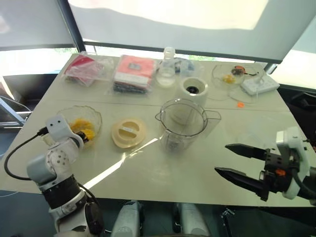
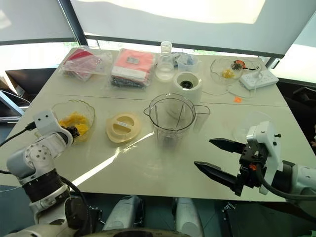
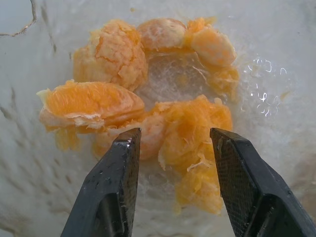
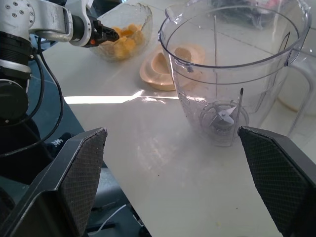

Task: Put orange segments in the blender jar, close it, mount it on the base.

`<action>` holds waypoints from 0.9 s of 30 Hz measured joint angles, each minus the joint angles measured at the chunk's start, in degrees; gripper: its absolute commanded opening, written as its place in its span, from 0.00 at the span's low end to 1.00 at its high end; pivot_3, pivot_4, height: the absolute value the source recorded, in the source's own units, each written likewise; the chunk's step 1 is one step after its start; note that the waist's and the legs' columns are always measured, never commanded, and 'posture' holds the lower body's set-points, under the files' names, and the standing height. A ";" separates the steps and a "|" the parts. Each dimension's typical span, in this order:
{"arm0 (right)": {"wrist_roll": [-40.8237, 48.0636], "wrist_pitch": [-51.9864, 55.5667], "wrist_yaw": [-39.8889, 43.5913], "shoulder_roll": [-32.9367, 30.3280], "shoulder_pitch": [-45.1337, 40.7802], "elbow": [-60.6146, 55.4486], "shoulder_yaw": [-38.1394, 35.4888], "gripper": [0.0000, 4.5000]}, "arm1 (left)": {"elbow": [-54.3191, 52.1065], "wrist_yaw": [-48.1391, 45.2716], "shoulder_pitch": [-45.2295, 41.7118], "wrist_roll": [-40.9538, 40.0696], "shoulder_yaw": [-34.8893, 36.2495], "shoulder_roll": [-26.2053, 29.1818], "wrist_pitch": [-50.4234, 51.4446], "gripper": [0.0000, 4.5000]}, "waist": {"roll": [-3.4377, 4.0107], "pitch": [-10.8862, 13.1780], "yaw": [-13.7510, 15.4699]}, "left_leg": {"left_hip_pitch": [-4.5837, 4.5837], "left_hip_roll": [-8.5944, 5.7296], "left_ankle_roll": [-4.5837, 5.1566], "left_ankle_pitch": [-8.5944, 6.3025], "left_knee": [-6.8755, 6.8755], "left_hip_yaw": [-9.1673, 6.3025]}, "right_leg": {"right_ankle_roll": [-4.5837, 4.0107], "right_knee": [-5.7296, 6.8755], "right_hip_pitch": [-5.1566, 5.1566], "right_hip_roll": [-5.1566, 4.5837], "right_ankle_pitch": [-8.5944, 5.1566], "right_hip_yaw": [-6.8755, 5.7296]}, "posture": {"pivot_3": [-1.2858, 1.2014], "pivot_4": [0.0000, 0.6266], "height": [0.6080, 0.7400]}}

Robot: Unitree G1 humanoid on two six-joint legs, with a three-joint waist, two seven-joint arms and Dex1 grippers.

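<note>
Segments (image 3: 163,123) sit in a bowl (image 1: 96,114) at my nine o'clock; left gripper (image 3: 173,143) jaws half apart around them, gripping nothing. Jar (image 1: 182,123) stands at twelve, uncapped. Right gripper (image 1: 237,160) jaws wide, empty.

The left arm (image 1: 54,168) is silver-grey metal with round screwed joints, a black ribbed collar and a black cable looping from its white wrist. The right gripper (image 2: 217,158) has a white housing, orange marks and long black tapering fingers (image 4: 81,173) with cross-hatched pads.
</note>
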 measured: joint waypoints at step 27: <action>-2.85 -0.91 -3.29 0.58 -4.79 0.31 6.34 1.00 | -6.54 4.31 -18.37 11.08 8.18 -2.14 17.02 1.00 | -0.53 0.30 -0.02 | -0.19 -0.03 -0.01 0.00 -0.01 -0.04 | 0.01 -0.17 -0.07 -0.01 0.02 -0.06 | 0.52 0.24 1.00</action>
